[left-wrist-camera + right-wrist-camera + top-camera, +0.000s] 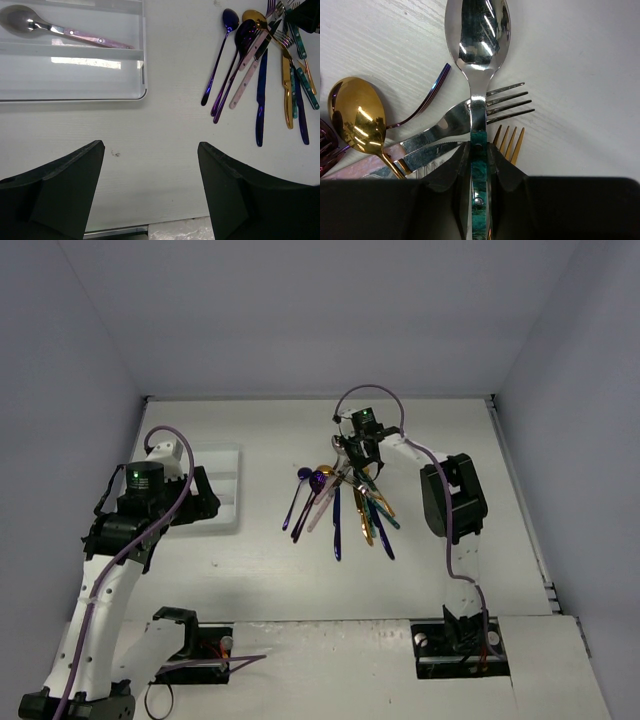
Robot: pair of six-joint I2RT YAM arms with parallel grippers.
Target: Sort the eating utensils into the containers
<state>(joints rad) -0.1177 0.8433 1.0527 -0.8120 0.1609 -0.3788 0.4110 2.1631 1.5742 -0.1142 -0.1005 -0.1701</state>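
The teal-handled spoon (478,75) sits at the far end of the cutlery pile (345,505), mid-table, crossing a silver fork (462,116). My right gripper (479,165) is clamped on its handle. My left gripper (150,175) hangs wide open near the white tray (75,82) on the left, which holds a pink-handled spoon (65,31).

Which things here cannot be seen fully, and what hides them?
- Top view: the left arm covers part of the white tray; the utensil pile is too small to count.
- Left wrist view: the frame edges cut off the tray.
- Right wrist view: the bottom frame edge cuts off the handle end of the teal-handled spoon.
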